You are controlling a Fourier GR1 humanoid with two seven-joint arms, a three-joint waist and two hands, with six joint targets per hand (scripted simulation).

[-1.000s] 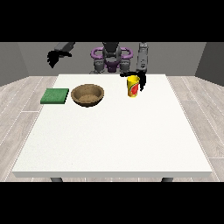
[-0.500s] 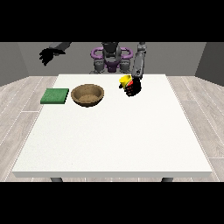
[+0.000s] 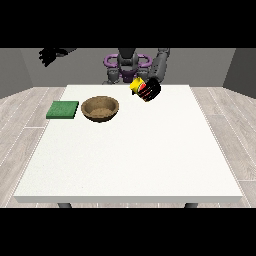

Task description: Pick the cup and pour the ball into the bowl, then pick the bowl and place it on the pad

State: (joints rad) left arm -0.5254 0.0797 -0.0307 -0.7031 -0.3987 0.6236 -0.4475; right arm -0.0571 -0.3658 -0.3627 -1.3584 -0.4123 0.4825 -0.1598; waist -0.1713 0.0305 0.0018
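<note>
A yellow cup (image 3: 137, 85) with red markings hangs tilted above the table, its mouth turned to the left. The hand at the view's right (image 3: 149, 90) is curled round it. A brown wooden bowl (image 3: 100, 108) stands on the table to the left of the cup and lower in the view. A green pad (image 3: 63, 110) lies flat on the table just left of the bowl. The hand at the view's left (image 3: 50, 54) is raised high beyond the table's far left corner, away from everything. No ball shows.
The white table (image 3: 130, 160) stretches wide toward the camera below the bowl and pad. The robot's torso (image 3: 127, 65) stands behind the far edge. Grey plank floor surrounds the table.
The hand at the view's right lifted the cup off the table and tipped it leftward toward the bowl. The hand at the view's left rose and swung further out to the left.
</note>
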